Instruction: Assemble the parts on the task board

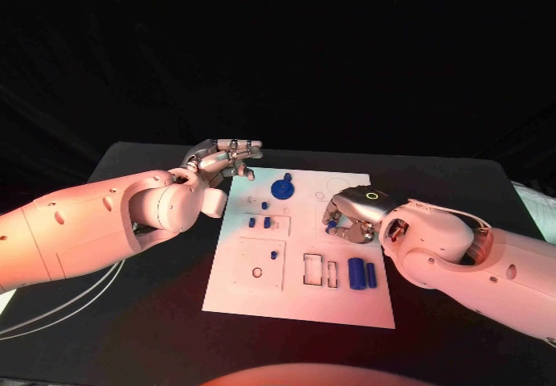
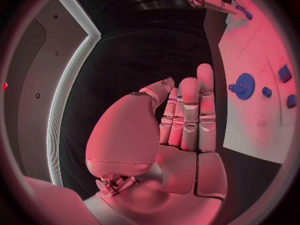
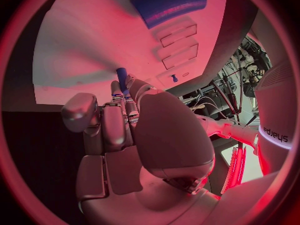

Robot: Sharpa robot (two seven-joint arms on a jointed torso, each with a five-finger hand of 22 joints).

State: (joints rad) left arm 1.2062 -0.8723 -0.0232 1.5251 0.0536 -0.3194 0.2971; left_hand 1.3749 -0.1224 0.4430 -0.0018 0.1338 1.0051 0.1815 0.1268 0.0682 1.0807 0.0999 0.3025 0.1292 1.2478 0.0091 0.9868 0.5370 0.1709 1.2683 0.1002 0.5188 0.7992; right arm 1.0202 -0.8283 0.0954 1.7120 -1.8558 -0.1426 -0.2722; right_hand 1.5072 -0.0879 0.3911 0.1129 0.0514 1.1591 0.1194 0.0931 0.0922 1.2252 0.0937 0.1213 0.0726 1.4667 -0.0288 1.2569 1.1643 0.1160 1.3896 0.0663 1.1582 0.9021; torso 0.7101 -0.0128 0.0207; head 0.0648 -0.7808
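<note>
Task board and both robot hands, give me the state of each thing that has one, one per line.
Left robot hand: holds nothing, fingers straight, at the task board's far corner.
Right robot hand: over the board, pinching a small blue peg.
Blue gear: seated flat on the board.
Two blue blocks: lying loose on the board.

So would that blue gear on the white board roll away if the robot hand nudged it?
Probably not: the blue gear lies flat on the task board, so it should slide rather than roll. It looks like stiff plastic, likely light.

White task board (image 1: pixel 249 289) flat before me, blue gear (image 1: pixel 282 190) near its far edge, blue cylinders (image 1: pixel 362 274) lying at my right
</note>
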